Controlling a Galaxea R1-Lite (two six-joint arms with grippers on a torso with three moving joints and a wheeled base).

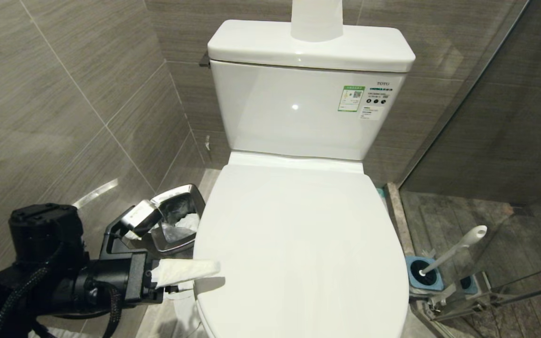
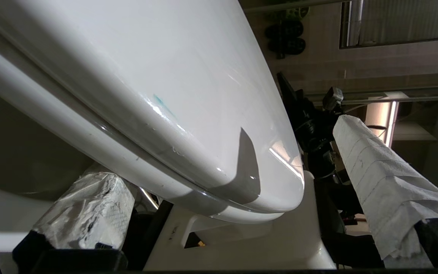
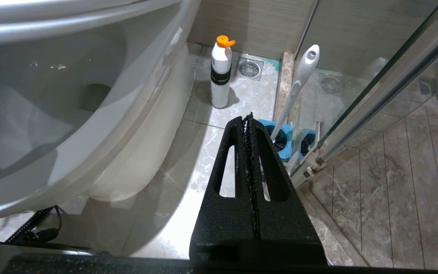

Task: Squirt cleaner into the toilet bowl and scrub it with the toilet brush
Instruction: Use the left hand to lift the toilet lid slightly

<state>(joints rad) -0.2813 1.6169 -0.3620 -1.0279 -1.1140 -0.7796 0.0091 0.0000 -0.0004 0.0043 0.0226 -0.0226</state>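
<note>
The toilet bowl (image 1: 298,244) has its lid and seat partly raised, and the left gripper (image 1: 183,263) stands wide open at the lid's left front edge, its paper-wrapped fingers (image 2: 378,179) above and below it. The toilet brush (image 1: 453,251) stands in its blue holder (image 1: 423,274) on the floor at the right. The right gripper (image 3: 247,125) hangs low beside the bowl, fully closed and empty.

Grey tiled walls (image 1: 64,94), marbled floor (image 3: 234,99), glass shower partition (image 1: 510,141).

Head view looks down; both wrist views low, sharing the toilet bowl (image 1: 298,244).
</note>
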